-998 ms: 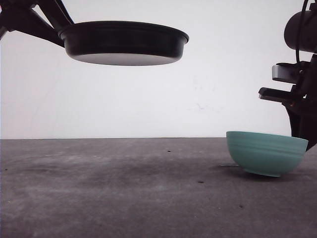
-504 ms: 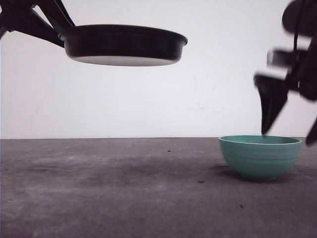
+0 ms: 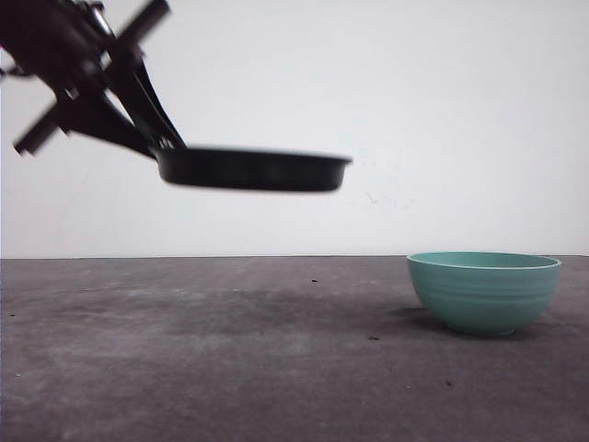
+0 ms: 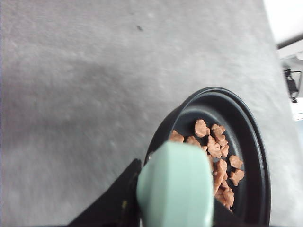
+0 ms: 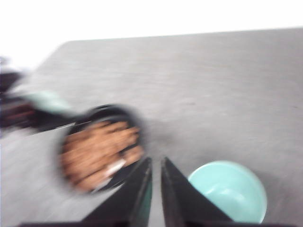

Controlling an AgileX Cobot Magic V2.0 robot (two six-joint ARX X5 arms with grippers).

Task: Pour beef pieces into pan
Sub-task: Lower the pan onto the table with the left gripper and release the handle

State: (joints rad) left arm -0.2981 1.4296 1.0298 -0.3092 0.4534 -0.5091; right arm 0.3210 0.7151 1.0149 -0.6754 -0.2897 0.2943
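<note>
The black pan (image 3: 253, 170) hangs level in the air above the left half of the table. My left gripper (image 3: 152, 143) is shut on its mint-green handle (image 4: 175, 189). Reddish-brown beef pieces (image 4: 215, 146) lie in the pan (image 4: 253, 142); in the right wrist view they are a blurred brown heap (image 5: 97, 151). My right gripper (image 5: 156, 163) is high over the table between pan and teal bowl. Its fingers are nearly together with nothing between them.
The teal ribbed bowl (image 3: 483, 290) stands upright on the grey table at the right, and its inside looks empty (image 5: 227, 191). A white wall closes off the back. The grey tabletop (image 3: 230, 350) stretches under the pan.
The pan has come down and the left arm has swung with it. The right arm has risen out of the front view, away from the bowl. The bowl stays put.
</note>
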